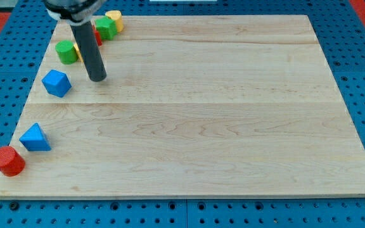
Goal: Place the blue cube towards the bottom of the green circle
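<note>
The blue cube [56, 83] lies near the board's left edge, just below the green circle [66, 51], a short green cylinder. A small gap shows between them. My tip [97, 78] rests on the board to the right of the blue cube, about a block's width away, and below right of the green circle. The dark rod rises from it toward the view's top left.
A green block [105, 28], a yellow block [115, 19] and a red block [97, 36] partly behind the rod cluster at the top left. A blue triangular block [35, 138] and a red cylinder [7, 160] sit at the bottom left. A wooden board [220, 114] carries them.
</note>
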